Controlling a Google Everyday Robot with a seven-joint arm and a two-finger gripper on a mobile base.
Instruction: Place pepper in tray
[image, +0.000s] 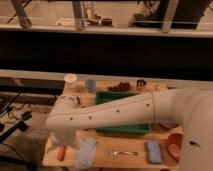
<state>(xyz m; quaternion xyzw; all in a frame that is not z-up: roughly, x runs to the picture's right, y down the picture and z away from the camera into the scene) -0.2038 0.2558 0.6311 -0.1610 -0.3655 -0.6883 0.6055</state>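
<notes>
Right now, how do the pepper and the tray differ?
Size and shape: the pepper is small and slender; the tray is a large rectangular bin. Colour: pepper orange-red, tray green. Place: pepper lies at the table's front-left corner, outside the tray; tray sits mid-table, partly hidden by the arm. The end effector is right above the pepper. Shared: both rest on the table.

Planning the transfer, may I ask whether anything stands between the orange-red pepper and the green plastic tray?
Nothing tall does. The gripper hangs over the slender orange-red pepper at the table's front-left corner; a flat pale-blue cloth lies right of it, before the green plastic tray, which the robot's white arm crosses.
</notes>
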